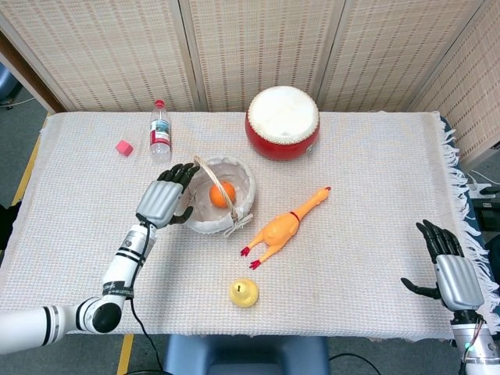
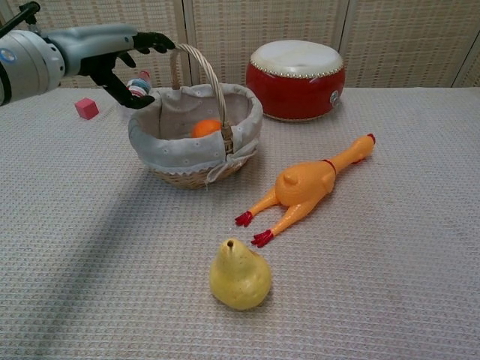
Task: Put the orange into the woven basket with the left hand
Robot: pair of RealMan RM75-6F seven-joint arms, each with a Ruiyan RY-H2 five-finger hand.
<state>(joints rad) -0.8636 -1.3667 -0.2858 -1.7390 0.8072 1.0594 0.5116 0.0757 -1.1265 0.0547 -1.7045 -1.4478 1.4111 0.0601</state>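
The orange [image 1: 222, 194] lies inside the woven basket [image 1: 242, 181], resting on its pale cloth lining just beside the arched handle; in the chest view only its top shows above the rim [image 2: 206, 127]. The left robot hand [image 1: 165, 201] hovers at the basket's left rim, released, its dark fingers [image 2: 154, 40] spread apart and holding nothing. The right robot hand [image 1: 453, 275] sits well apart at the far right edge of the tabletop [image 1: 375, 164], also released with its fingers spread.

A rubber chicken [image 1: 283, 228] lies just to the right of the basket, tilted with its red feet toward the front. A yellow pear [image 1: 244, 292] stands near the front edge, in front of the basket and chicken. A red drum [image 1: 282, 123] with a white top stands behind the basket. A water bottle [image 1: 159, 131] lies behind the left robot hand, with a small pink cube [image 1: 123, 148] to its left
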